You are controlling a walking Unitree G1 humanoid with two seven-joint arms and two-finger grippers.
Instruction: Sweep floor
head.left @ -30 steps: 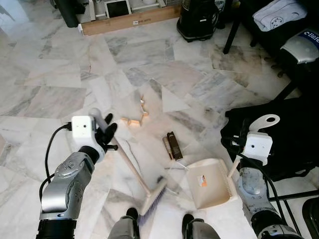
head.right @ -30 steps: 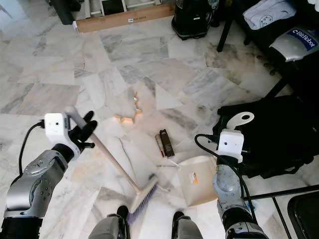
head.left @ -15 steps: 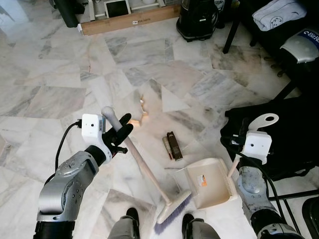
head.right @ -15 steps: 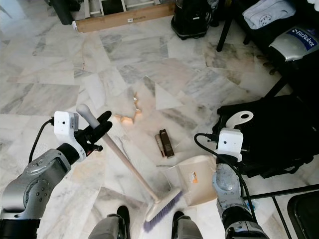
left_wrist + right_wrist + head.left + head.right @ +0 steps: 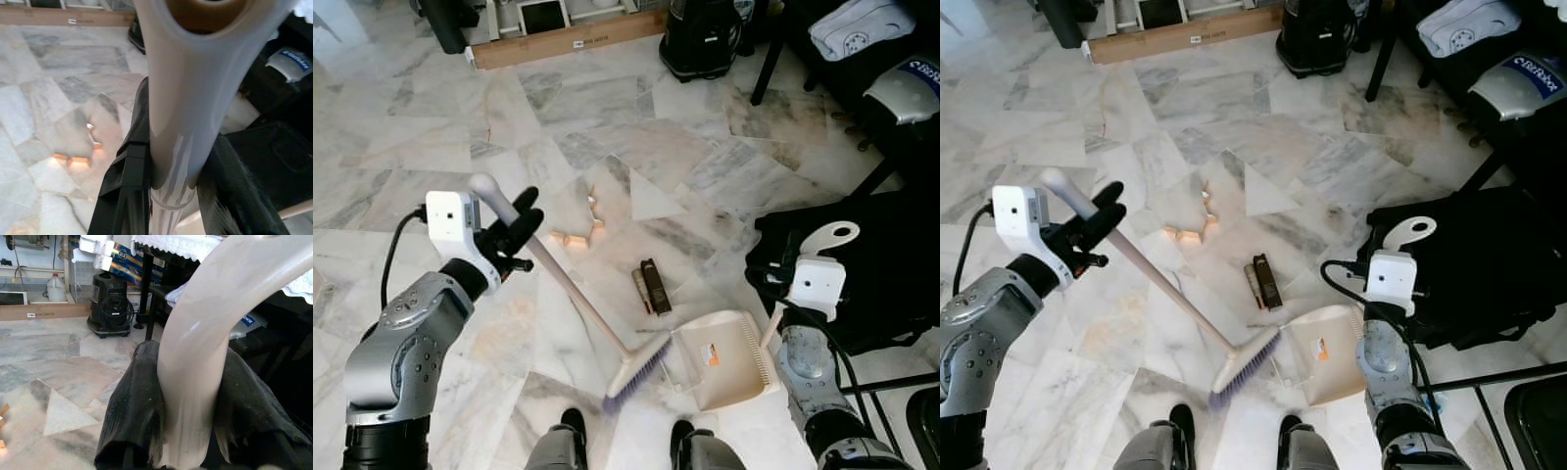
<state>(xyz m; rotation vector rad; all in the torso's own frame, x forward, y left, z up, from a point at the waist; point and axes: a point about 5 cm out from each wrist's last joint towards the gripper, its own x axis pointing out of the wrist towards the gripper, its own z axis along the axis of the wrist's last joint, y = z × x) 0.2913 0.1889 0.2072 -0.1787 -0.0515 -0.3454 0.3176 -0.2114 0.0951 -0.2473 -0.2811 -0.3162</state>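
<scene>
The left fingers (image 5: 128, 186) are clamped tight on the upper part of the broom handle (image 5: 570, 286), one black finger pressed against each side of the pale shaft. The right fingers (image 5: 132, 421) are likewise closed on the curved cream handle of the dustpan (image 5: 729, 357), with no gap showing.

From the left gripper (image 5: 514, 230), on the left of the scene, the handle slants down and to the right to the broom head (image 5: 636, 370), whose bristles sit on the marble floor (image 5: 431, 147) just beside the dustpan's open left edge, near the robot's feet. The right gripper (image 5: 1389, 315) holds the pan flat on the floor at the near right, next to a black bag (image 5: 871, 264).

The litter is farther out: a small dark brown bar (image 5: 655, 286) lies just beyond the brush and pan, and a cluster of small tan wood pieces (image 5: 579, 233) lies farther off to the left.

To sweep well, I judge the brush should be carried out past the brown bar, set down beyond it, and drawn back in a low, steady stroke toward the pan's mouth, with the pan kept pressed flat so the lip stays on the floor. The wood pieces probably need a second, longer stroke.
</scene>
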